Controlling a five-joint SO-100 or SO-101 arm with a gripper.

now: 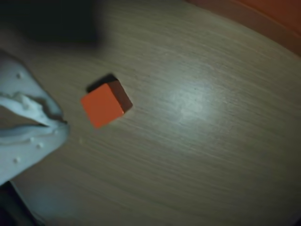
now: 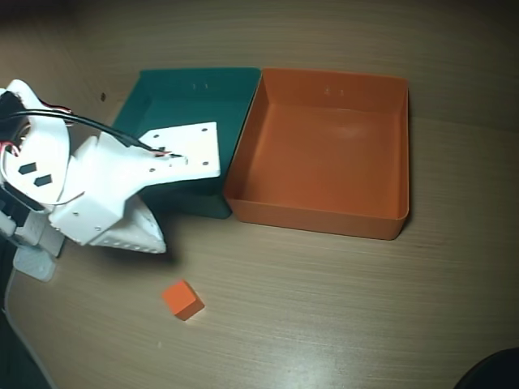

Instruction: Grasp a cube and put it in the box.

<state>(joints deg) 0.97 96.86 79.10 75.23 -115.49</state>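
The white arm (image 2: 89, 190) reaches in from the left edge of the overhead view, angled downward. Its fingers (image 1: 33, 125) enter the wrist view from the left, tips closed together and holding nothing.

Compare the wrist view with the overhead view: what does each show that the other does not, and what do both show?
Only the wrist view shows the white claw tip close up, left of the cube. Only the overhead view shows the large teal plastic tray, the whole large orange plastic tray beside it, both empty, and the white arm body. Both show the small orange cube lying on the wooden table, ungrasped.
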